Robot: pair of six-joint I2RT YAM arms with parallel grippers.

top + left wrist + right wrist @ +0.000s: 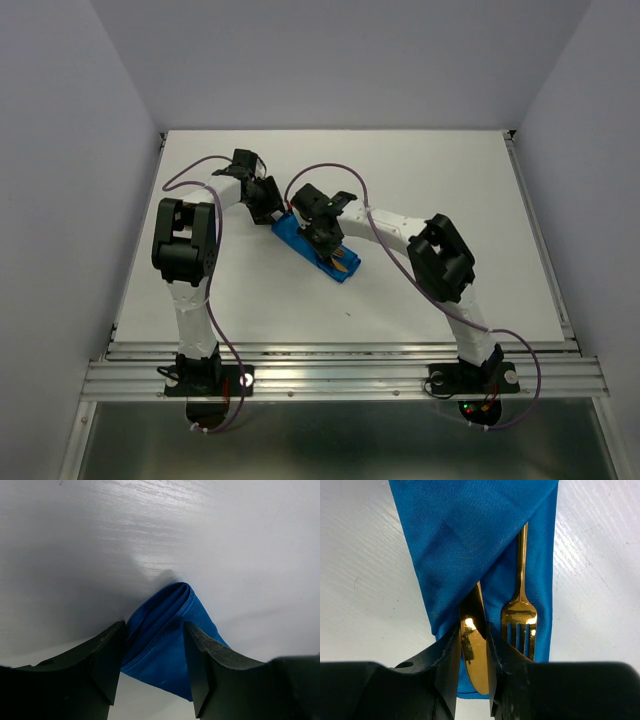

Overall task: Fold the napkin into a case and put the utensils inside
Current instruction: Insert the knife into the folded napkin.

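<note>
The napkin is folded into a narrow blue case [298,240] lying diagonally at the table's middle. In the right wrist view the case [465,540] has a diagonal flap. A golden fork [519,615] lies with its handle tucked under the flap, tines out. A golden knife [476,665] sits beside it, its upper end under the flap. My right gripper [473,640] is shut on the knife's blade; it shows over the case in the top view [325,238]. My left gripper [152,665] is open, straddling the case's far end [165,630], at the case's upper left [270,212].
The white table [450,180] has a raised rail along its right edge [540,230] and metal rails at the near edge. Grey walls enclose the sides. Both arms' cables loop above the table.
</note>
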